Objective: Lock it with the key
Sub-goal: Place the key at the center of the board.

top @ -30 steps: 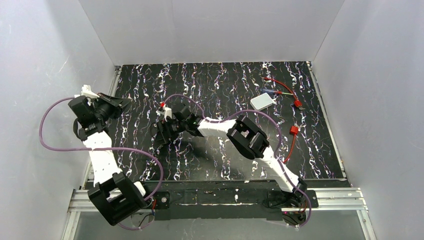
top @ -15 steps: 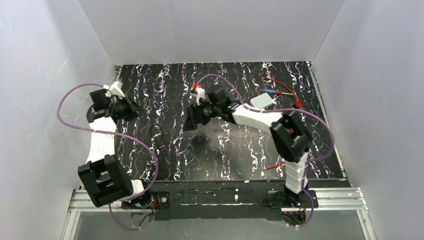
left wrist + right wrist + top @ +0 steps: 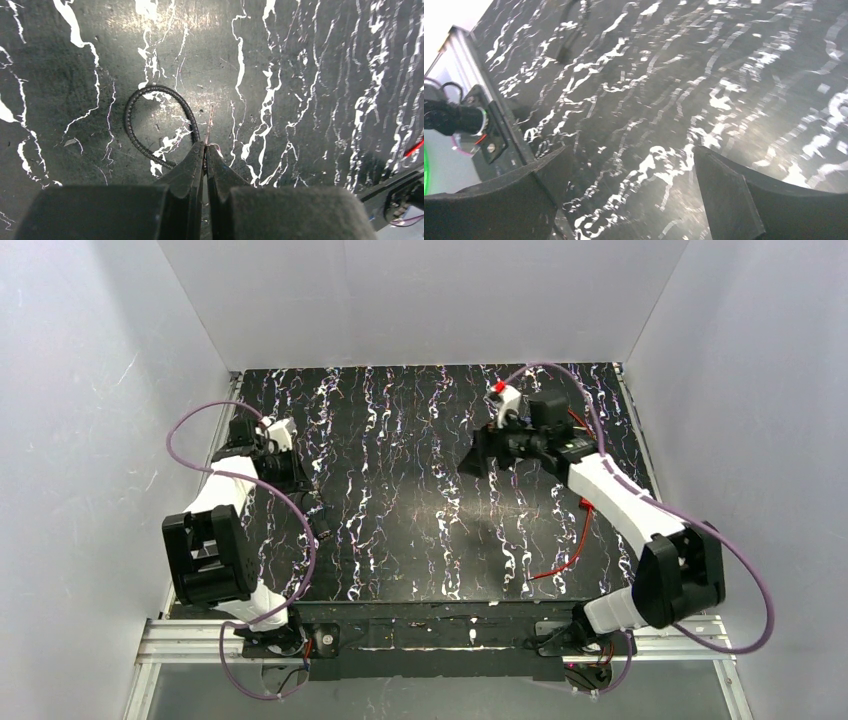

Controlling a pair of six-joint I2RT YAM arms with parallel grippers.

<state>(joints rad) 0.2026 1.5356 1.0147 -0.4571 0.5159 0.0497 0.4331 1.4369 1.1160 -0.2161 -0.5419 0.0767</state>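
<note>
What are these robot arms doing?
The left arm's fingers are pinched shut on what looks like the key, a thin metal sliver, right beside a black cable loop lying on the table. The right arm's fingers are wide open and hold nothing, hovering just right of the table's middle.

The lock point(image 3: 316, 510) lay flat on the table point(image 3: 420, 540) near its left edge, about midway between the near and far edges. Its black ribbed cable loop point(image 3: 157, 88) curved open. The key point(image 3: 210, 122), a thin metal blade seen edge-on, stood just beside the loop, pinched by the left gripper point(image 3: 205, 148).
</note>
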